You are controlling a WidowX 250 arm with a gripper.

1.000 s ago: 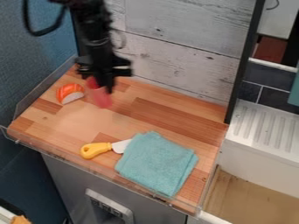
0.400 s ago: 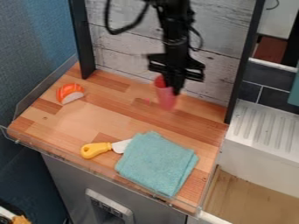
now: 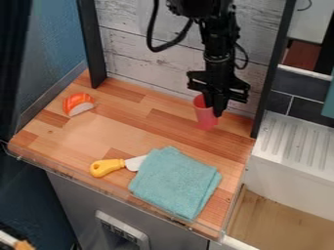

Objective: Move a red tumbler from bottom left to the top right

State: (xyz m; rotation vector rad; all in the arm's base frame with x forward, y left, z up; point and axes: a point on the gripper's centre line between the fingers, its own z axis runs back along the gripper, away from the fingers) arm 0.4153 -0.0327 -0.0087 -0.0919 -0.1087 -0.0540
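“Camera view: state the position of the gripper (image 3: pixel 215 110).”

“Gripper hangs from the black arm (image 3: pixel 219 51), pointing down over the rear right part of the wooden worktop (image 3: pixel 120 132), in front of the whitewashed plank panel (image 3: pixel 173 56).”

“State its opening and load.”

“Fingers are drawn nearly together, clamped on the red tumbler (image 3: pixel 203 118) at its upper right side. Whether one finger sits inside the mouth cannot be determined.”

“Specify the tumbler.”

“Mouth up, with a slight lean; the mouth is toward the left and the base toward the right. Location: upper right of the worktop, near the panel and to the left of the right-hand black post (image 3: pixel 264 95). Contact between base and worktop cannot be confirmed.”

“List the remaining items on the worktop.”

“Item one: orange-and-white toy sushi piece (image 3: pixel 78 104), upper left. Item two: folded teal cloth (image 3: pixel 175 181), front right. Item three: yellow-handled knife (image 3: pixel 108 167), just left of the cloth, its pale blade meeting the cloth's edge.”

“And to the right of the worktop?”

“White ribbed drainboard (image 3: pixel 293 141), beyond the post.”
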